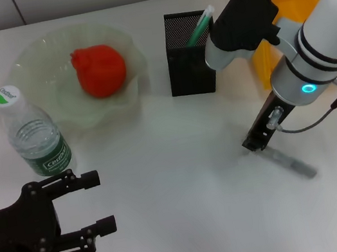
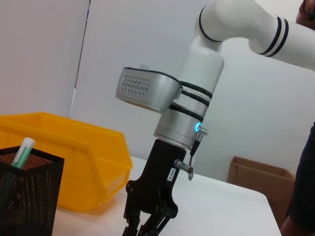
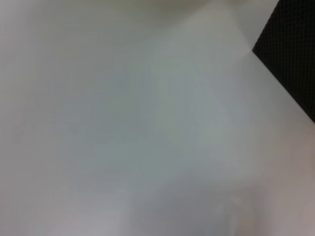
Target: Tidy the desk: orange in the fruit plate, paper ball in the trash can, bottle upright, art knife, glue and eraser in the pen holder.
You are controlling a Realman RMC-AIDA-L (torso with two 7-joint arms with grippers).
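The right gripper [image 1: 254, 143] sits down at the grey art knife [image 1: 290, 162] — grip unclear. A shallow pinch could skid it; left gripper [image 1: 94, 203] idles apart.

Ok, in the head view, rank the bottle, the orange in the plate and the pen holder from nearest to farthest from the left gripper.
From the left gripper, low on the robot's left:
1. Bottle, upright just beyond it.
2. Orange, farther back in the fruit plate.
3. Pen holder, farthest, toward the robot's right by the right gripper.
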